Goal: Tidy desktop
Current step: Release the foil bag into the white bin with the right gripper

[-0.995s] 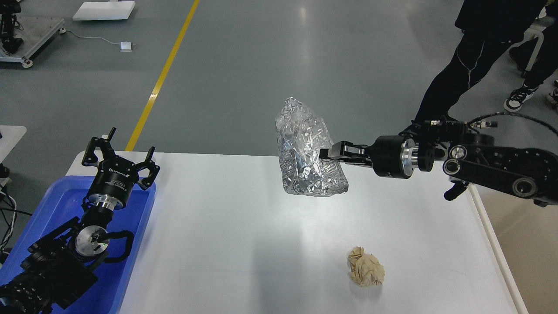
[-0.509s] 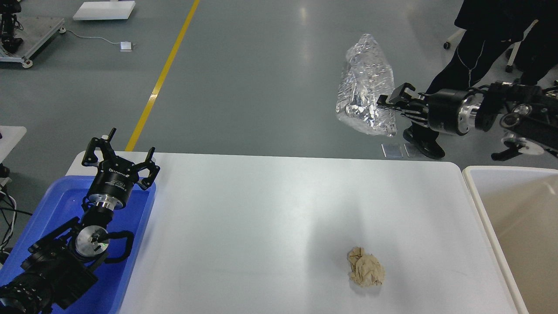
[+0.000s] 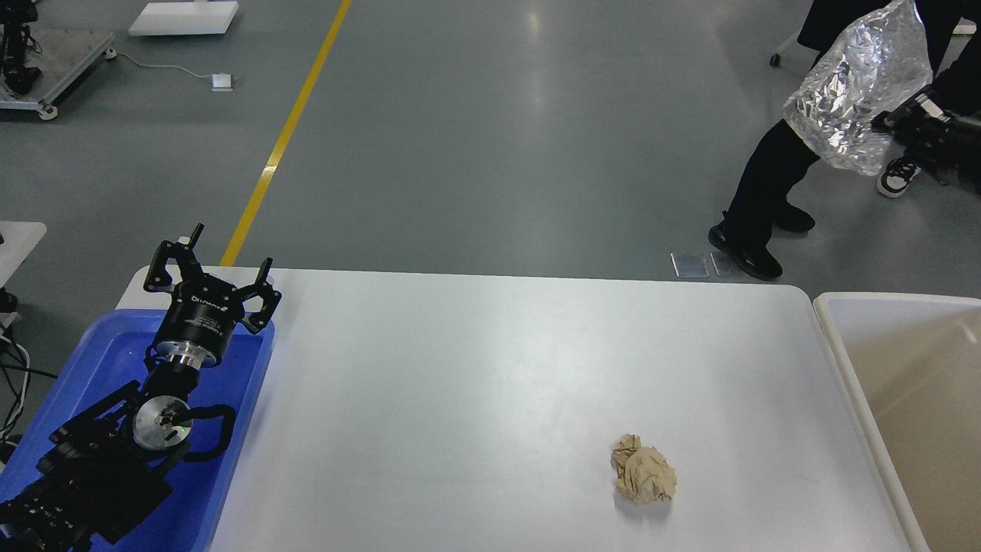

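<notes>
The white desktop [image 3: 475, 368] fills the middle of the head view. A crumpled beige paper ball [image 3: 644, 479] lies on it at the front right. My right gripper [image 3: 889, 123] is at the upper right, high above the floor beyond the table's far right corner, shut on a crumpled silver foil bag [image 3: 854, 92]. My left gripper [image 3: 207, 264] is open and empty, pointing up above the far edge of the blue tray [image 3: 237, 399] at the left.
A beige white-rimmed bin [image 3: 904, 383] stands against the table's right edge. A person in black [image 3: 766, 176] stands on the floor behind the table's far right corner. A yellow floor line [image 3: 283, 138] runs behind the table.
My right gripper has carried the foil bag up and to the right, from over the table's far middle to beyond its far right corner. The left arm has not moved.
</notes>
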Controlling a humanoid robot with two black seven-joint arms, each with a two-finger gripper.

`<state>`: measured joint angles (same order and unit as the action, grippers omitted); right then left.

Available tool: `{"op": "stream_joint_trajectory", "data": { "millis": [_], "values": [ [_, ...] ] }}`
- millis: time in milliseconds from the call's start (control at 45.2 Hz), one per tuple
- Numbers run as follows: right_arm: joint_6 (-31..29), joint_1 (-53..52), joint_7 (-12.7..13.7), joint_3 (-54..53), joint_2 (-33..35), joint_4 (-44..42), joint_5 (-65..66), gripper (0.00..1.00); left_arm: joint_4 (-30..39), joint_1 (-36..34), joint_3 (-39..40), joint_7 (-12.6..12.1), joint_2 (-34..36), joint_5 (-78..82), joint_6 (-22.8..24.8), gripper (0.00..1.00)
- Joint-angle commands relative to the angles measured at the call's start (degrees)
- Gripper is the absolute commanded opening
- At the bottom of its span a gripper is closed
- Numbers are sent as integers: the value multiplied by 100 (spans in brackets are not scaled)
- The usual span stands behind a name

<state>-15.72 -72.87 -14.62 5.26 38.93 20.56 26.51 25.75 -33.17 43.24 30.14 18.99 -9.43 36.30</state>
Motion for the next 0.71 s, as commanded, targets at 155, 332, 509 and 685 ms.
{"op": "stream_joint_trajectory", "data": {
  "millis": [155,332,509,685],
  "values": [
    [-54,669,3,-16,-9,-2064,-111,0,0,4,0,0,0,2,0,100],
    [8,1012,91,-7,18,-2574,-111,0,0,4,0,0,0,-7,0,100],
    [157,1530,170,-7,-44,-3031,-102,0,0,4,0,0,0,-6,0,100],
    [500,2075,521,2,-193,-3049,-93,0,0,4,0,0,0,2,0,100]
  ]
}}
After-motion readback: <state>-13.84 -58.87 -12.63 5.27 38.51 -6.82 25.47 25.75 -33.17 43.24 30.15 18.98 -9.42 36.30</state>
